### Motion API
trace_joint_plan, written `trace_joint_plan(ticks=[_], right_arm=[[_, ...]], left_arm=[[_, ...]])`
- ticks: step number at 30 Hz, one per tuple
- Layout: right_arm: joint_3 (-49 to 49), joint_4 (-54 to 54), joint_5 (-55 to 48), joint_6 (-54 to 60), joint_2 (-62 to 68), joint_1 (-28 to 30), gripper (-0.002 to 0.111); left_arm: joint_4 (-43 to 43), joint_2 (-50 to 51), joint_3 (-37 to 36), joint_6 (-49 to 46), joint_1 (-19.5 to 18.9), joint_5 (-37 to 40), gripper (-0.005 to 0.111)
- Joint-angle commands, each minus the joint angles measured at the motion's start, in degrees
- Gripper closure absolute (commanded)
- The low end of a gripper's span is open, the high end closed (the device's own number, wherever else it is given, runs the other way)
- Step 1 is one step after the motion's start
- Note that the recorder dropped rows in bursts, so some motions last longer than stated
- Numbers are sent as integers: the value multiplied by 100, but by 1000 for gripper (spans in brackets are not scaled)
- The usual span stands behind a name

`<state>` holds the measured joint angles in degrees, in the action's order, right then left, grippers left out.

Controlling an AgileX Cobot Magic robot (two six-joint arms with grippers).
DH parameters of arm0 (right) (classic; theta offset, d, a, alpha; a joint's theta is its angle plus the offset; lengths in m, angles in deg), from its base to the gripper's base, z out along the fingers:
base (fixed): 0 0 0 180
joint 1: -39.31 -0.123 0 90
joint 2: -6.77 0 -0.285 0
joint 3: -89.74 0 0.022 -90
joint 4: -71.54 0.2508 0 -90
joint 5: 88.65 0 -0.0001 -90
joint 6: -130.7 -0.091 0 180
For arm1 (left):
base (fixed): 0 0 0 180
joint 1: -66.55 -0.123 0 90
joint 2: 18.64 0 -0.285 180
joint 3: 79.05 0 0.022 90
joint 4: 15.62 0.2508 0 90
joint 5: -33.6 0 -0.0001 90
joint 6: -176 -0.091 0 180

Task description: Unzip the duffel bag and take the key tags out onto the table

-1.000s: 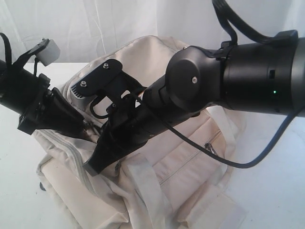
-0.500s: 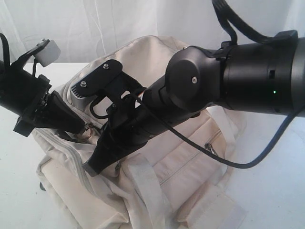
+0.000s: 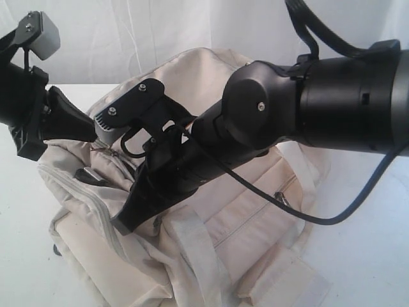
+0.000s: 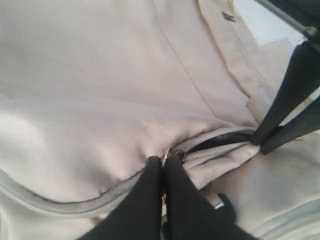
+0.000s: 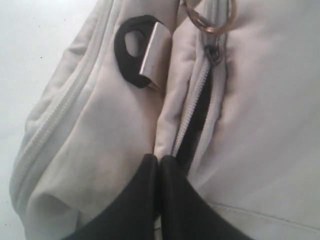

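The cream duffel bag (image 3: 255, 211) lies on the white table (image 3: 364, 256). My left gripper (image 3: 94, 133) is at the bag's far left end, shut on the copper ring of the zipper pull (image 4: 165, 156). Behind the ring the zip gapes in a short dark slit (image 4: 220, 141). My right gripper (image 3: 121, 224) reaches across the bag and is shut on the fabric edge (image 5: 165, 135) beside that slit (image 5: 197, 120). The ring (image 5: 227, 20) and slider (image 5: 214, 52) show beyond it. The key tags are hidden.
A black and metal buckle (image 5: 132, 50) sits on the bag beside the zip. A pale webbing strap (image 3: 198, 256) crosses the near side. The right arm's bulky body (image 3: 345, 102) hangs over the bag. White curtain stands behind.
My left gripper has moved up and to the left with the zipper pull, dragging the bag's fabric with it. The right arm has stayed still.
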<state>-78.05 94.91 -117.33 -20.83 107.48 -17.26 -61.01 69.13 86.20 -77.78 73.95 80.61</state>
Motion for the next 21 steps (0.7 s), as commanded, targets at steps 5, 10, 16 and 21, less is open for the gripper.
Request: trace_joint_plan(ticks=[5,10,16,21], right_arm=[[40,-54,-464,-17,-45,13,108],[40,-151,-740,-27,-45,13,108],[52,-603,-1135,-408,-45,13,108],[345,-1152,-1214,-849,-45,13,108]], left_arm=[[371,-336,32,532,3,-682,107],[664,-351,32,944,3,-1058,107],[1103,-378,32,1323,3,-1317,107],[1520,-508,32,1715,3,-1578,107]])
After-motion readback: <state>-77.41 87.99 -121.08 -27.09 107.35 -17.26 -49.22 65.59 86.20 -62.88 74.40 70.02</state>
